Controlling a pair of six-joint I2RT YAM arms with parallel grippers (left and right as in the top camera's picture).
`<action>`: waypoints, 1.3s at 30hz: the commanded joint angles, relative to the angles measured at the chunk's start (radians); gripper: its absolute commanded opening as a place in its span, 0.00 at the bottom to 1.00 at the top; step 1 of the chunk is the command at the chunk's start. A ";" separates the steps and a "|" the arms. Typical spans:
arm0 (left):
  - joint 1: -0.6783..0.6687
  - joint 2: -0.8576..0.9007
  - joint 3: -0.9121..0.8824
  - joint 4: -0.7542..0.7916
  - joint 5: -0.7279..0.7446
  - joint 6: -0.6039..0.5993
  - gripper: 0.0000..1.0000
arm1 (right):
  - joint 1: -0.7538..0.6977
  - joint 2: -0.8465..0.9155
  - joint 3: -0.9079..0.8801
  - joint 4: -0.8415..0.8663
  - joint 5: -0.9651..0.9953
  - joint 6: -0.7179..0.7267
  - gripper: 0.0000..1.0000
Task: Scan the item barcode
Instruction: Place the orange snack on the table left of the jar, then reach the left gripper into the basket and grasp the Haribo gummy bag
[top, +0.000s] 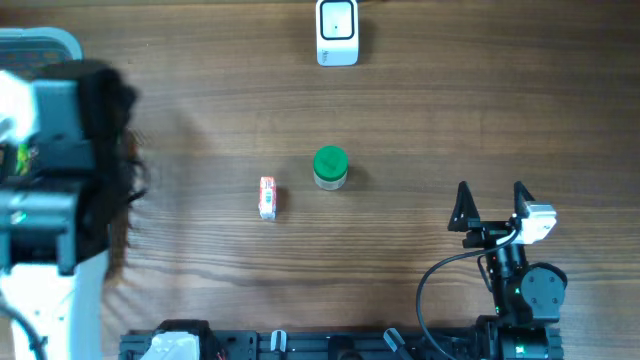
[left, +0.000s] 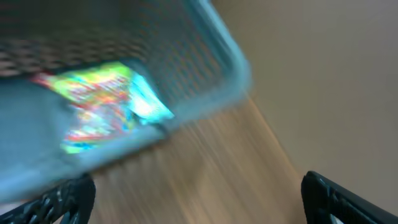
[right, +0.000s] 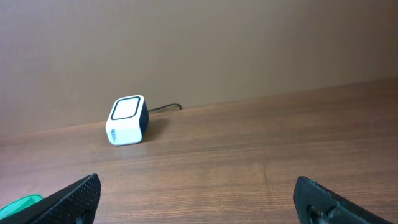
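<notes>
The white barcode scanner (top: 337, 33) stands at the far middle of the table, also in the right wrist view as a white box with a dark face (right: 127, 120). A green-lidded jar (top: 330, 167) and a small orange and white packet (top: 267, 197) sit mid-table. My left arm (top: 45, 190) is blurred at the left edge. Its gripper (left: 199, 202) is open and empty beside a grey-blue basket (left: 205, 93) holding a colourful packet (left: 102, 102). My right gripper (top: 491, 195) is open and empty at the near right, well apart from the items.
The basket's corner (top: 50, 42) shows at the far left under the left arm. A cable (right: 165, 107) runs from the scanner toward the back wall. The jar's green lid (right: 18, 202) peeks in at the lower left of the right wrist view.
</notes>
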 joint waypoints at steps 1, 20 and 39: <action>0.275 0.000 0.010 -0.009 0.142 -0.031 1.00 | 0.008 -0.003 -0.001 0.003 0.011 0.010 1.00; 0.689 0.746 0.010 -0.001 0.484 0.053 0.96 | 0.008 -0.002 -0.001 0.003 0.011 0.010 1.00; 0.672 0.943 -0.234 0.207 0.589 0.183 0.04 | 0.008 -0.001 -0.001 0.003 0.011 0.010 1.00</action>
